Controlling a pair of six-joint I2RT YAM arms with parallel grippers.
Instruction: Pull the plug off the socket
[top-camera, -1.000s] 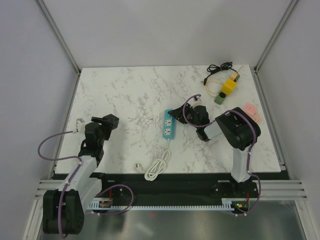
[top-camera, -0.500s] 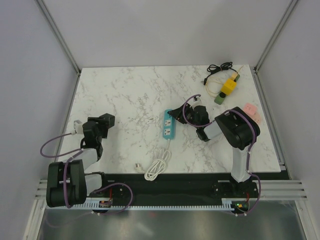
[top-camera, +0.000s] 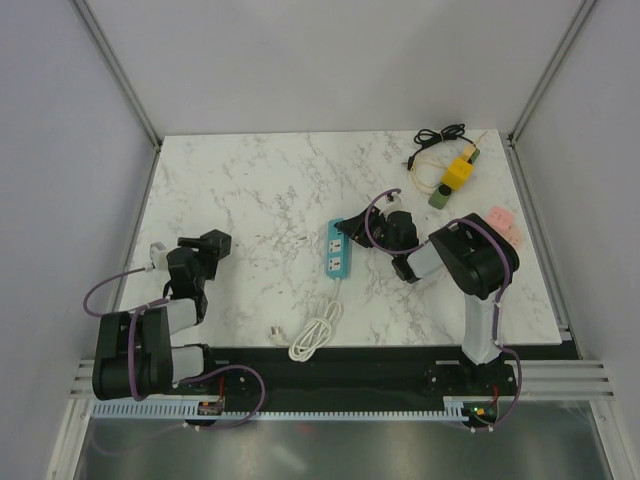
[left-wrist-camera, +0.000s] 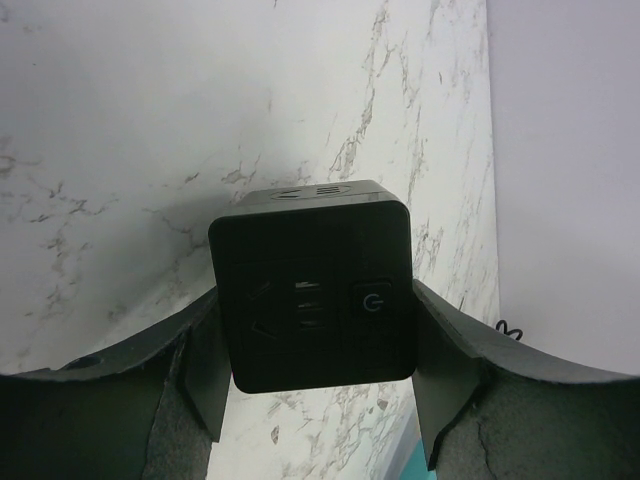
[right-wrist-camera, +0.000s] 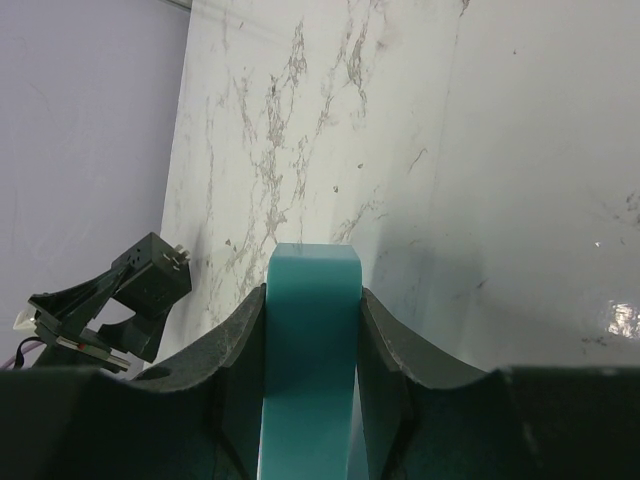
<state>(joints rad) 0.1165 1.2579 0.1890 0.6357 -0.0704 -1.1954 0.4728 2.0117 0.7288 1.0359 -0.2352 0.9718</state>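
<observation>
Over on the left, your left claw was closed to the width of the black cube adapter, one finger flat on each side. It hung over the left part of the marble worktop, well apart from the strip. By my reading the separation was already made and you were into the carry-off. To finish that well, I'd have you bring the cube down level and let the fingers spread only once it sat on the marble. The wrist view didn't settle whether it was touching.

The adapter looked matte black and boxy with rounded edges. The face towards the wrist camera carried socket slots and a round power button beside them.

Moving to the middle, the teal power strip lay lengthwise. Its white cord was coiled near the front edge, and its outlets looked vacant from above.

On the right, your right claw pinched the strip's far end, its fingers snug on both long sides. I'd hold that grip steady until the left side had let go.
</observation>
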